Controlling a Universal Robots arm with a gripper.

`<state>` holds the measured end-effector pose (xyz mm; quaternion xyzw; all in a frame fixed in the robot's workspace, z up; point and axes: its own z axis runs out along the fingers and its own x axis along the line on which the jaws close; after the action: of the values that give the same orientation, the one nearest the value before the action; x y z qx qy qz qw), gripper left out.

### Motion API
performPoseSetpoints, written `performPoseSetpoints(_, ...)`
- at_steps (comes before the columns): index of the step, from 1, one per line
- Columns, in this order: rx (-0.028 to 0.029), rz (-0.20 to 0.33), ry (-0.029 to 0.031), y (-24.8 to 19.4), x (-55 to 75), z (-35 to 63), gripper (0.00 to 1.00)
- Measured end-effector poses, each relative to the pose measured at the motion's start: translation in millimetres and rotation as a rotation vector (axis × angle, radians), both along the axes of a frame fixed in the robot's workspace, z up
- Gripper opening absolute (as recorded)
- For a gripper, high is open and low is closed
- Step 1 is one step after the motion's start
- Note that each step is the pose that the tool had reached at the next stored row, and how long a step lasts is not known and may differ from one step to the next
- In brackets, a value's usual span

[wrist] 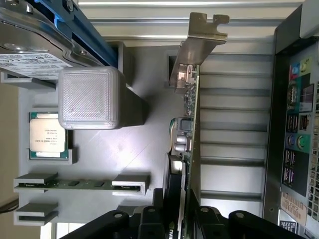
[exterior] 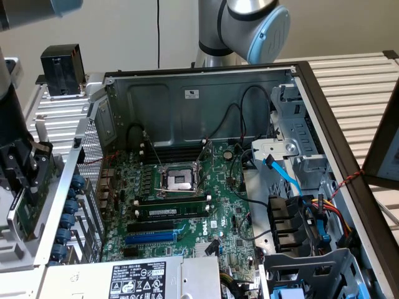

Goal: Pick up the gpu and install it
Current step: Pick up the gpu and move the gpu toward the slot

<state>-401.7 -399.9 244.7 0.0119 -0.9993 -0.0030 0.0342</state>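
The gpu (wrist: 192, 124) hangs edge-on in the wrist view, a green card with its silver end bracket (wrist: 199, 45) at the far end and the black fan shroud (wrist: 174, 184) near my fingers. My gripper (wrist: 182, 221) is shut on the gpu, one black finger (wrist: 144, 221) on each side of it. In the exterior view the gripper (exterior: 25, 184) holds the green card (exterior: 28, 215) outside the open computer case (exterior: 93, 162), at the exterior view's left, beside the case's rear panel. The large green motherboard (exterior: 187, 205) lies inside the case with a blue slot (exterior: 149, 237) near its front.
Below the card is a grey fixture tray (wrist: 149, 99) with a processor chip (wrist: 48, 135), a memory stick (wrist: 79, 183), a hard drive (wrist: 30, 50) and a grey block (wrist: 89, 97). The case's port panel (wrist: 294, 139) is close beside the card. Cables (exterior: 287, 180) and a drive cage (exterior: 312, 268) crowd the case's right.
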Motion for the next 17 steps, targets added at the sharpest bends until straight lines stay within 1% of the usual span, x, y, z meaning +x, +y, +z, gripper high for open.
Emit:
performPoseSetpoints(5, -0.0008, 0.002, 0.0000, 0.0, 0.0, 2.8, 0.28)
performPoseSetpoints(9, -0.0007, 0.004, 0.0001, 0.0, 0.0, 8.0, 0.28)
performPoseSetpoints(17, -0.0007, 0.006, 0.0001, 0.1, 0.0, 14.0, 0.28)
